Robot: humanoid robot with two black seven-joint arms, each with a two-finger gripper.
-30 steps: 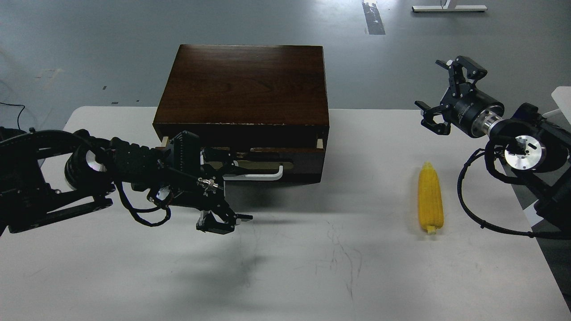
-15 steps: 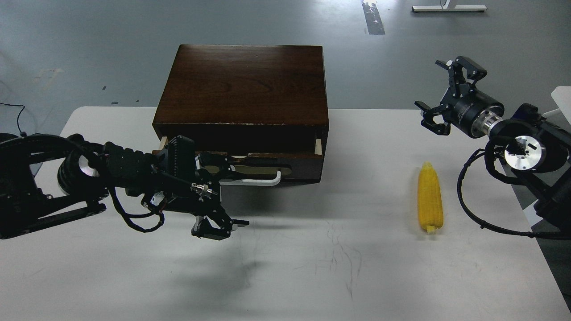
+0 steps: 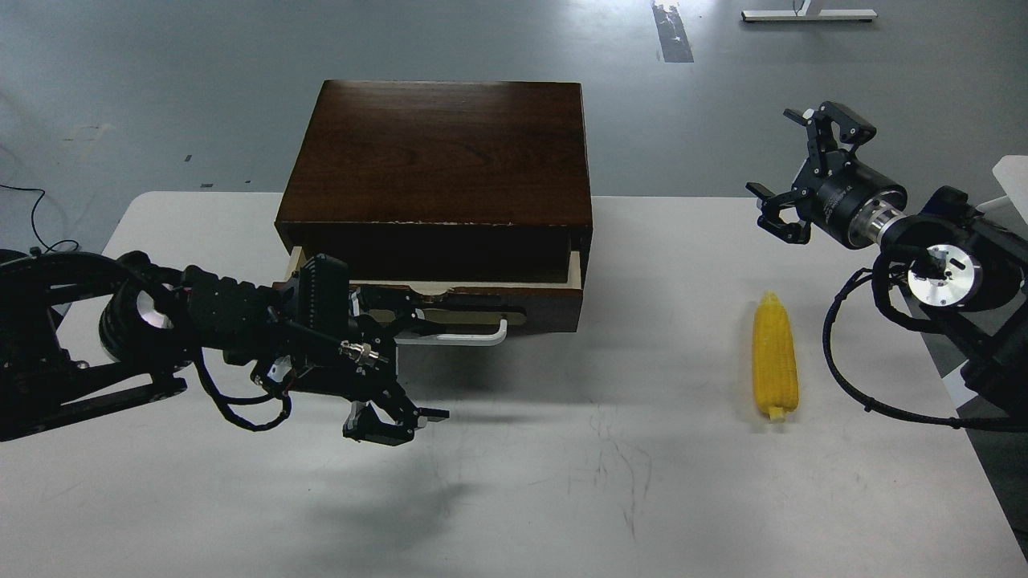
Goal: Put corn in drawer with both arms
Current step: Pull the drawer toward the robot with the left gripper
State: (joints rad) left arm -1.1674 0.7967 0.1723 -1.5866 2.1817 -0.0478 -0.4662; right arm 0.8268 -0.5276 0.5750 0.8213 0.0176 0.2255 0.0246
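Corn (image 3: pixel 775 357) lies on the white table (image 3: pixel 562 498), right of the box, stub end toward us and tip pointing away. It is well apart from the drawer and nothing touches it.

Left arm: comes in low from the left edge, forearm roughly level above the table, cables looping beneath. A black bracket-like part hangs under the wrist on the near side, one of the open gripper's fingers. The left gripper (image 3: pixel 401 311) reaches to the left end of the white bar handle (image 3: pixel 462 337). Its dark fingers are spread wide open, so they are not clamped on the bar but at most hooked behind it.

Drawer (image 3: pixel 546 301): out by a narrow margin, with only a thin strip of pale inside wood showing under the brown box (image 3: pixel 438 152).

Step in hand, in our judgement: opening the drawer. The gap looks too narrow for the cob. To do it well, we would pull straight toward us and level. The gripper is off-centre on the bar, so any sideways pull may rack the drawer or drag the whole box. Pull slowly until the opening is clearly wider than the corn.

Right gripper (image 3: pixel 803 168): held high beyond the corn, wrist angled up and to the left, fingers spread wide and empty. It waits clear of the cob.
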